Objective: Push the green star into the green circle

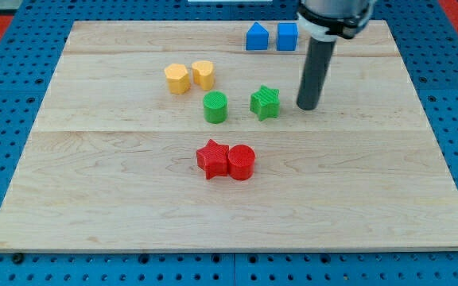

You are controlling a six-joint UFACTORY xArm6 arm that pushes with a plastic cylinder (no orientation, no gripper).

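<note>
The green star point(265, 102) lies on the wooden board point(133, 199), a little above the middle. The green circle point(215, 106) stands to its left, with a small gap between them. My tip point(307, 107) rests on the board just to the right of the green star, a short gap away and not touching it. The star sits between my tip and the green circle, roughly in one line.
Two yellow blocks point(189, 76) sit side by side up and left of the green circle. A red star point(211, 159) and a red circle point(241, 162) touch each other below. Two blue blocks point(271, 36) stand at the board's top edge.
</note>
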